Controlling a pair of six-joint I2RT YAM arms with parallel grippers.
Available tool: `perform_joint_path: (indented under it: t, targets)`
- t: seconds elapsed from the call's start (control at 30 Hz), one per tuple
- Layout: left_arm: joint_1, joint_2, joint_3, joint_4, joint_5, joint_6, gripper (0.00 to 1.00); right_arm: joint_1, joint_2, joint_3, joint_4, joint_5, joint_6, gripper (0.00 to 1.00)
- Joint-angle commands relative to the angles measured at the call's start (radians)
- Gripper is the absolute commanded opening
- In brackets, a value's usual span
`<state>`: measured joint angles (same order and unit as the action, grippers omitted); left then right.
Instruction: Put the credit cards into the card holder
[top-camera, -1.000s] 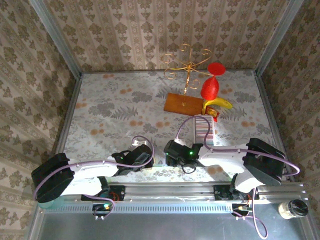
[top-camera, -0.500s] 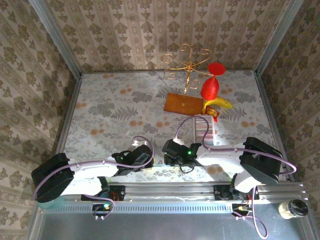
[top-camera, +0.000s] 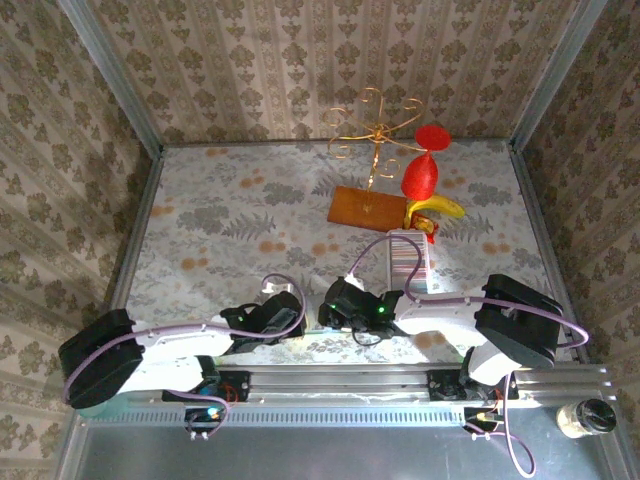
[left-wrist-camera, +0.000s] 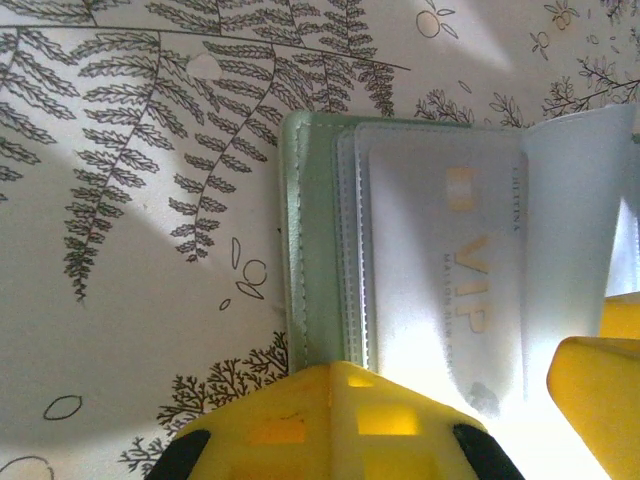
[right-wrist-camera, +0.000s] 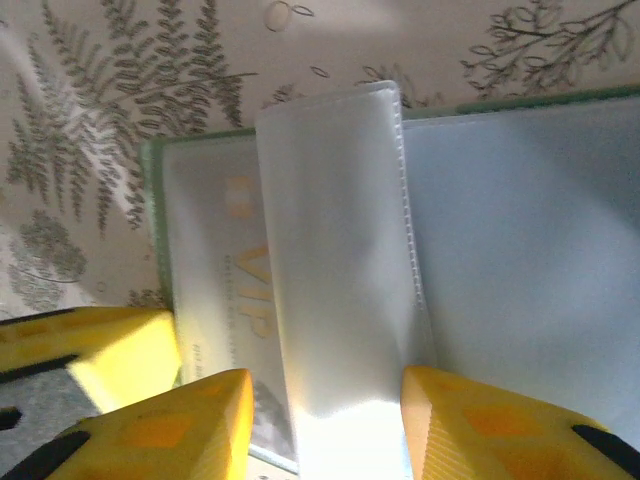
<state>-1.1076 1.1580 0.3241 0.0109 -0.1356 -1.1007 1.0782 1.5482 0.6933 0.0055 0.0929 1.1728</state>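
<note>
The grey-green card holder (left-wrist-camera: 318, 230) lies open on the leaf-patterned table. A pale credit card (left-wrist-camera: 455, 290) printed VIP sits in its left pocket. My left gripper (left-wrist-camera: 340, 400) is shut, its yellow tips pressed onto the holder's near edge. My right gripper (right-wrist-camera: 325, 430) is open and straddles a clear pocket leaf (right-wrist-camera: 340, 270) that stands up from the holder. Its right finger sits at the leaf's stitched edge, and a sliver of the VIP card (right-wrist-camera: 225, 280) shows by its left finger. From above, both grippers (top-camera: 290, 318) (top-camera: 332, 308) meet at the table's near edge.
A long white ribbed tray (top-camera: 410, 258) lies beyond the right arm. Behind it are a brown wooden board (top-camera: 367, 208), a gold wire stand (top-camera: 375, 125), a red ornament (top-camera: 422, 172) and a banana (top-camera: 440, 208). Patterned walls close in the table.
The right arm has crept a little to the left toward the left gripper. Both grippers keep the same opening.
</note>
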Motion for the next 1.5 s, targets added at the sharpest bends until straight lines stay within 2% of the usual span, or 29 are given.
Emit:
perform_joint_path:
  t: [0.0,0.3,0.4,0.57,0.67,0.87,1.23,1.37,1.47]
  targets:
    - [-0.011,-0.015,-0.029,-0.002,-0.015,-0.020,0.02,0.005,-0.002,-0.019,0.068,-0.014,0.040,0.43]
    - [-0.014,-0.070,-0.070,0.035,-0.035,-0.031,0.00,0.006,-0.004,-0.031,0.156,-0.045,0.053,0.43]
    - [-0.010,-0.158,-0.100,0.013,-0.055,-0.030,0.00,0.008,-0.002,-0.035,0.175,-0.047,0.060,0.43]
    - [-0.009,-0.349,-0.160,-0.051,-0.092,-0.052,0.06,0.011,0.007,-0.034,0.179,-0.049,0.057,0.43]
    - [-0.009,-0.443,-0.160,-0.149,-0.119,-0.053,0.07,0.012,0.017,-0.022,0.189,-0.058,0.055,0.43]
    - [-0.009,-0.571,-0.189,-0.232,-0.144,-0.080,0.09,0.027,0.042,0.017,0.223,-0.079,0.038,0.43]
    - [-0.008,-0.638,-0.184,-0.332,-0.178,-0.098,0.15,0.054,0.038,0.126,0.269,-0.126,-0.040,0.45]
    - [-0.008,-0.638,-0.144,-0.394,-0.208,-0.102,0.17,0.054,-0.033,0.134,0.242,-0.113,-0.088,0.46]
    - [-0.006,-0.638,-0.120,-0.414,-0.229,-0.097,0.18,0.054,-0.115,0.148,0.148,-0.078,-0.183,0.48]
